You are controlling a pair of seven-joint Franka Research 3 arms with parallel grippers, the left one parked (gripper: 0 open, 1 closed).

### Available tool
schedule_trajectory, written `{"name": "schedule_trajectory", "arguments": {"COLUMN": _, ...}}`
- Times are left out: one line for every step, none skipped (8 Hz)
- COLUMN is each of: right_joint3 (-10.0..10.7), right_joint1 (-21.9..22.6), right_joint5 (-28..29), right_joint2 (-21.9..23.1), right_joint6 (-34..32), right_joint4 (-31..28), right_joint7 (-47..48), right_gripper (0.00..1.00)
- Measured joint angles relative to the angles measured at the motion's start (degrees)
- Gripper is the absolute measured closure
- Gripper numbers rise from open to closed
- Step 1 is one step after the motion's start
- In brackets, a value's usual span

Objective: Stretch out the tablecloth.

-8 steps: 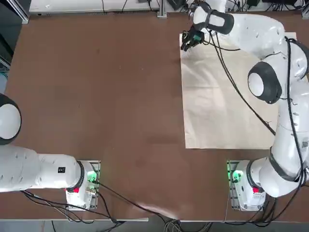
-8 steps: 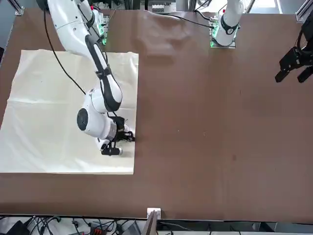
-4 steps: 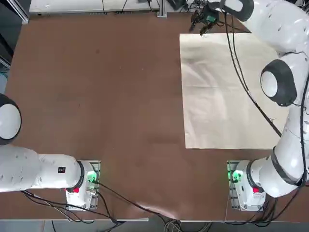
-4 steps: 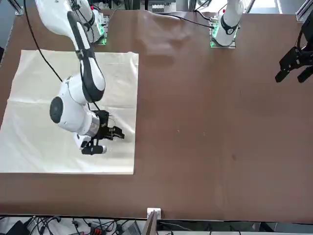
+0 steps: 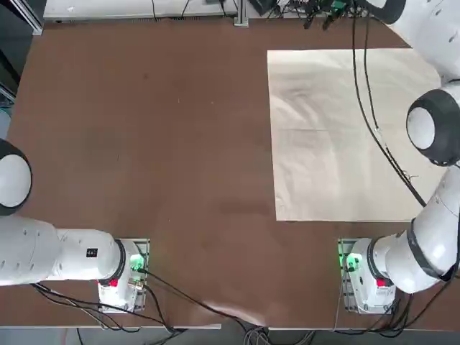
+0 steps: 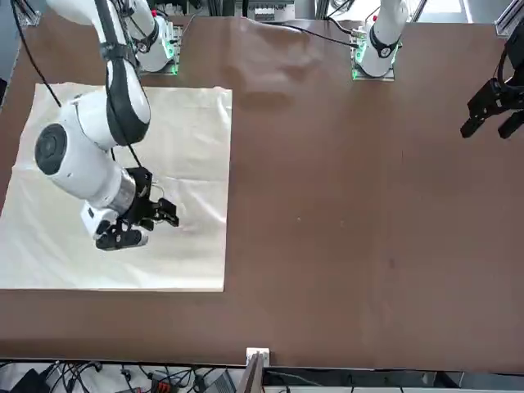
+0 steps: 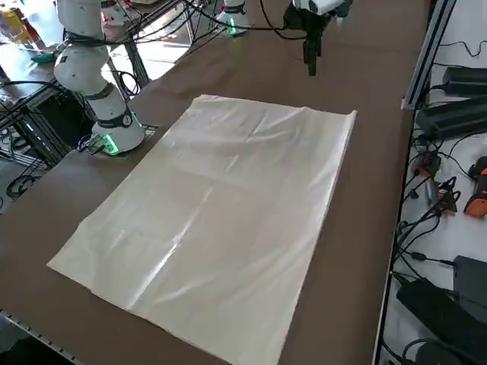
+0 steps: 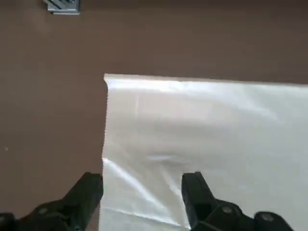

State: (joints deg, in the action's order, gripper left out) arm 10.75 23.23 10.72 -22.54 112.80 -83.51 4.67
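The tablecloth (image 5: 345,136) lies spread flat on the right half of the brown table, cream with soft creases (image 6: 188,147) (image 7: 228,198). My right gripper (image 5: 318,20) hangs raised in the air near the cloth's far inner corner, well above the table (image 7: 310,65) (image 6: 143,228). It is open, and nothing sits between its fingers. In the wrist view the right gripper (image 8: 142,192) looks down on the tablecloth (image 8: 216,125), with a corner of the cloth and its straight edges showing below.
Bare brown tabletop (image 5: 144,129) takes up the left and middle. My right arm's base (image 5: 366,277) stands just behind the cloth's near edge. A small metal bracket (image 6: 256,358) sits at the far table edge. Cables and boxes (image 7: 449,114) lie off the table's right side.
The gripper has opened and let go of the cloth's far corner. It has risen and swung away toward the far table edge, leaving the cloth lying flat.
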Motion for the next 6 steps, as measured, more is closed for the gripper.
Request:
{"name": "schedule_trajectory", "arguments": {"right_joint3": 0.12, "right_joint1": 0.0, "right_joint5": -4.66, "right_joint2": 2.94, "right_joint6": -2.94, "right_joint4": 0.07, "right_joint7": 0.0, "right_gripper": 0.0}}
{"name": "schedule_trajectory", "arguments": {"right_joint3": 0.26, "right_joint1": -0.01, "right_joint5": -7.87, "right_joint2": 5.69, "right_joint6": -6.19, "right_joint4": 0.15, "right_joint7": 0.0, "right_gripper": 0.0}}
{"name": "schedule_trajectory", "arguments": {"right_joint3": 0.61, "right_joint1": -0.21, "right_joint5": -9.22, "right_joint2": 7.91, "right_joint6": -9.15, "right_joint4": 0.53, "right_joint7": 0.01, "right_gripper": 0.0}}
{"name": "schedule_trajectory", "arguments": {"right_joint3": 1.08, "right_joint1": -1.01, "right_joint5": -9.48, "right_joint2": 9.53, "right_joint6": -12.89, "right_joint4": 1.92, "right_joint7": 0.01, "right_gripper": 0.0}}
{"name": "schedule_trajectory", "arguments": {"right_joint3": 1.61, "right_joint1": -2.13, "right_joint5": -9.57, "right_joint2": 10.59, "right_joint6": -16.27, "right_joint4": 3.61, "right_joint7": 0.0, "right_gripper": 0.0}}
{"name": "schedule_trajectory", "arguments": {"right_joint3": 1.77, "right_joint1": -4.02, "right_joint5": -9.86, "right_joint2": 11.73, "right_joint6": -18.28, "right_joint4": 4.67, "right_joint7": -0.15, "right_gripper": 0.0}}
